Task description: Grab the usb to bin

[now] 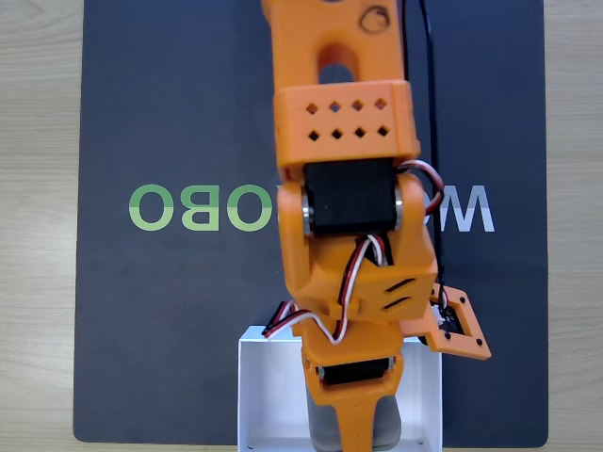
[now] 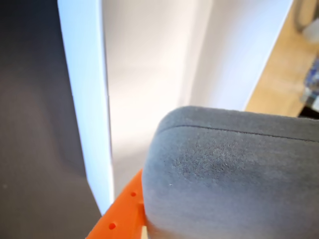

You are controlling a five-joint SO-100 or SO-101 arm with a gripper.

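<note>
Light wood-grain surface underneath, carrying a large dark navy rectangular mat with green and white lettering across its middle, partly covered by my arm in the fixed view.

My orange 3D-printed arm runs from the top edge down the centre of that view, black servo block mid-way, red/white/black wires looping round the wrist, a black cable trailing along its right side.

White shallow rectangular bin with thin walls sits at the bottom edge of the mat, in the fixed view. In the wrist view its left wall stands upright against the dark mat, white floor beyond it, wood showing past the far wall at upper right.

My tool points down into the bin. It's clamped on the usb, a flat matte grey block with rounded corners: orange finger pressed against the block's left side in the wrist view, and grey visible on both sides of the finger tip in the fixed view.

Usb is over the bin's interior, inside the wall outline. Can't tell whether it touches the bin floor.
</note>
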